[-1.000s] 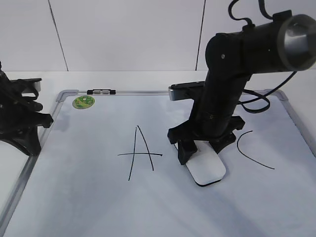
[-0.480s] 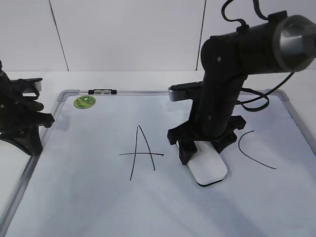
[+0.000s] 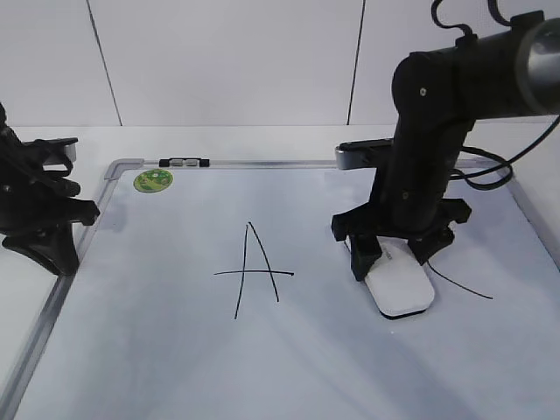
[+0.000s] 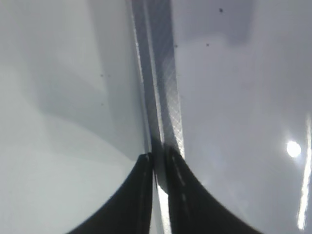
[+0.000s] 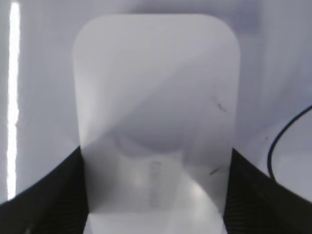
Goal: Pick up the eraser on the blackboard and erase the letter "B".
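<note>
**Right gripper clamps the eraser flat on the board**

Right gripper [image 3: 395,260] is closed onto the eraser [image 3: 400,286], its two black fingers pressing the long sides of the white block, as the right wrist view shows with the eraser [image 5: 156,122] filling the space between the dark finger edges. The eraser lies flat on the blackboard [image 3: 157,350], at about three o'clock from the board's middle.

Largest in the scene, the blackboard spreads across the table with its grey frame running around it. The black right arm [image 3: 437,114] reaches down onto it from about two o'clock. The left gripper [image 3: 48,219] sits at nine o'clock, over the board's left frame edge; in the left wrist view its fingertips [image 4: 158,161] stand almost together with only a thin slit between them, holding the board steady at the frame strip [image 4: 158,73].

A black letter "A" [image 3: 252,267] is drawn near the board's middle, at nine o'clock from the eraser and well apart from it. A curved black stroke [image 3: 464,287] runs out from under the eraser toward four o'clock; the right wrist view catches the same curve [image 5: 287,131] beside the block. No letter "B" can be made out on the board.

A round green sticker [image 3: 152,181] sits at the board's eleven o'clock corner, with a small black-and-clear clip [image 3: 184,162] on the top frame just beside it.
</note>
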You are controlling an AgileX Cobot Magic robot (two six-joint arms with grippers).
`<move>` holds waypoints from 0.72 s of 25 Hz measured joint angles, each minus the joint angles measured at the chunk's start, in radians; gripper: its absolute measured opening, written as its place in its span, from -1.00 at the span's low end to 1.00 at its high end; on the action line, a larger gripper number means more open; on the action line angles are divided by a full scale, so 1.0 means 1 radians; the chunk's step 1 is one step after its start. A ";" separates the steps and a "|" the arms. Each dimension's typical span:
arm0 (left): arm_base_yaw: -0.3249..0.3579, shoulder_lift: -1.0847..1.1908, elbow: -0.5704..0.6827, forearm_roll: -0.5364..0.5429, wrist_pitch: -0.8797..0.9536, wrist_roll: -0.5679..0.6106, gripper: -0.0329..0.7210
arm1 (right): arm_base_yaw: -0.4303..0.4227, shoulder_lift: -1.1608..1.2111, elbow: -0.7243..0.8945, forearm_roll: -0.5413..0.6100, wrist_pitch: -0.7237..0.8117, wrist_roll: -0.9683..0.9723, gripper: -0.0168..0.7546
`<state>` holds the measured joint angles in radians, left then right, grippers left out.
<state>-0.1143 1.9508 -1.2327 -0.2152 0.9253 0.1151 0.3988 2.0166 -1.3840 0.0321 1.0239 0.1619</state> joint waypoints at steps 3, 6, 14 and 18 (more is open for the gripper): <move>0.000 0.000 0.000 -0.002 0.000 0.000 -0.78 | -0.014 0.000 -0.001 0.000 0.005 0.000 0.47; 0.000 0.000 0.000 -0.002 0.000 0.000 -0.78 | -0.015 0.000 -0.001 0.000 0.005 0.000 0.47; 0.000 0.000 0.000 -0.002 0.002 0.000 -0.78 | -0.008 0.020 -0.063 0.055 0.058 -0.064 0.47; 0.000 0.000 0.000 0.001 0.007 0.000 -0.78 | 0.052 0.063 -0.150 0.016 0.105 -0.078 0.47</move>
<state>-0.1143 1.9508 -1.2327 -0.2143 0.9327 0.1151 0.4510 2.0797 -1.5337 0.0480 1.1284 0.0835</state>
